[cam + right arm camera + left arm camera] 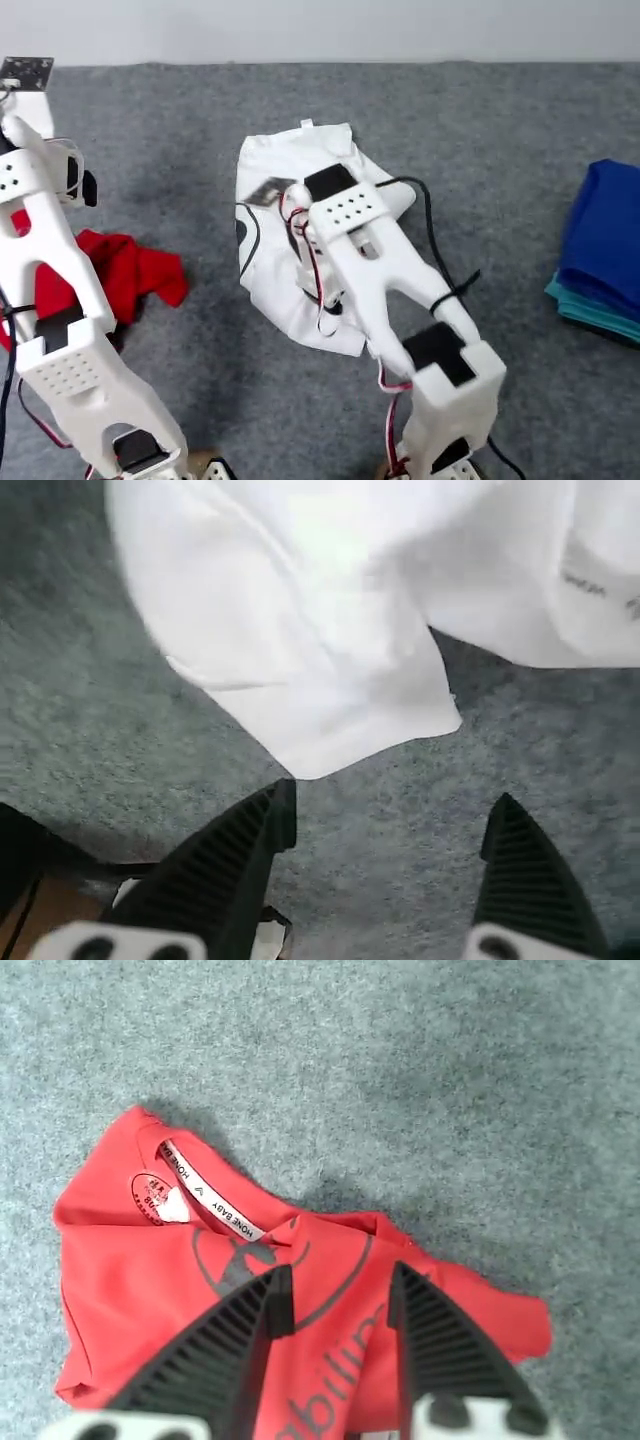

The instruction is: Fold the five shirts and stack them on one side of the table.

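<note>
Centrally, on the grey table cover: white shirt, crumpled and unfolded, dark print partly visible on its upper side. Directly above it, right arm, cables trailing along its side. In the right wrist view, right gripper spread wide, holding nothing, poised over bare grey cover just beside a loose edge of the white cloth, black ribbed fingers apart from the fabric.

Toward the left side of the table: red shirt, bunched in a low heap, partly hidden behind the left arm. In the left wrist view, left gripper parted only narrowly, gripping nothing, hanging over the red cloth. Neck opening turned upward, with white collar label and dark printed design showing. Contact between fingertips and cloth not determinable.

At the right edge of the table: stack of folded shirts, dark blue shirt on top, teal shirt beneath, only its edge showing. Stack well apart from the white shirt, with bare grey cover between.
</note>
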